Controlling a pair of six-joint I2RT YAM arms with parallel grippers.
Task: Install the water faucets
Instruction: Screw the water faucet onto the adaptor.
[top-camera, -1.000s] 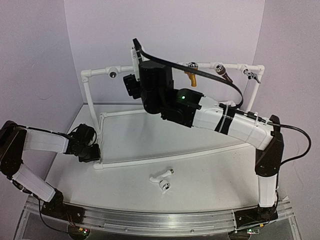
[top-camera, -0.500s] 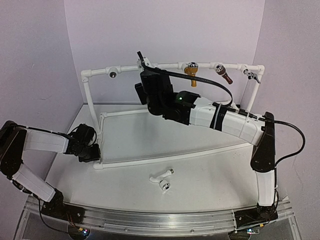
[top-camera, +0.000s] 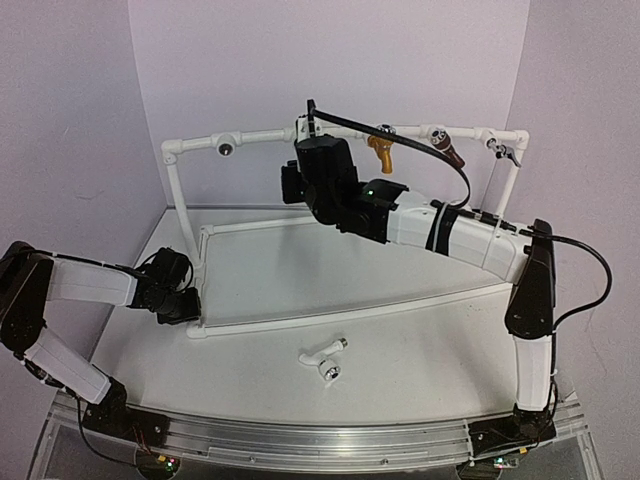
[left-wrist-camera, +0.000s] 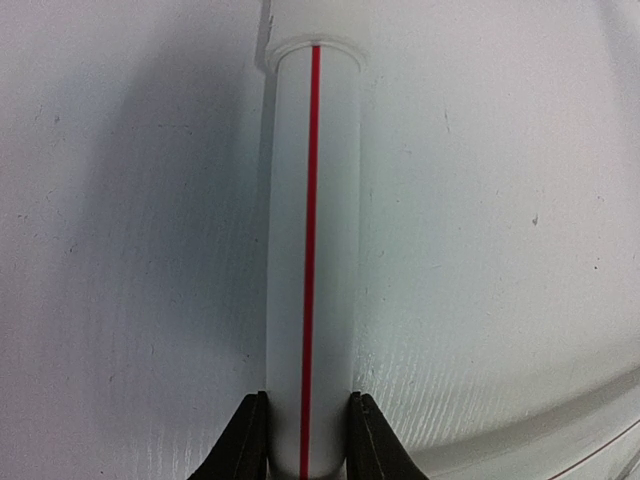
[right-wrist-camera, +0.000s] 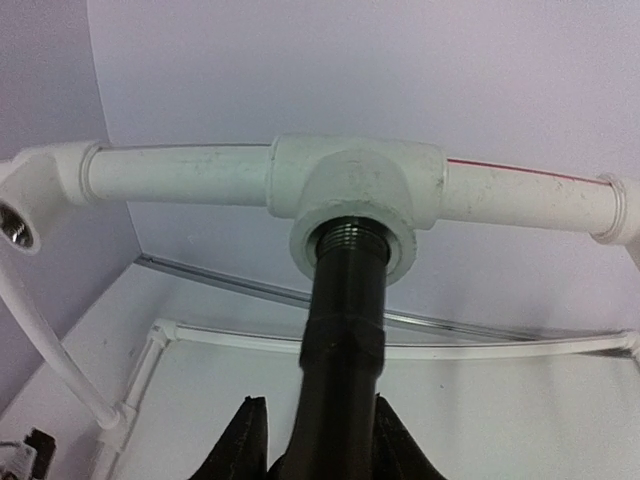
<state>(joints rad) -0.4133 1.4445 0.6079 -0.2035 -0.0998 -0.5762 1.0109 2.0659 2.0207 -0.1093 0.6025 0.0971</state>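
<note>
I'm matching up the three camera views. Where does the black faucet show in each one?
Top external: not visible itself; the right hand covers it at the top rail.
Left wrist: not in it.
Right wrist: black faucet at centre, between the fingers, threaded end at the mouth of the tee.
Shared landmark: the white pipe frame, in all three views.

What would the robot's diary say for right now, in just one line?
right gripper: shut on black faucet, threaded end in tee fitting | left gripper: shut on frame pipe | white faucet: lying on table
</note>
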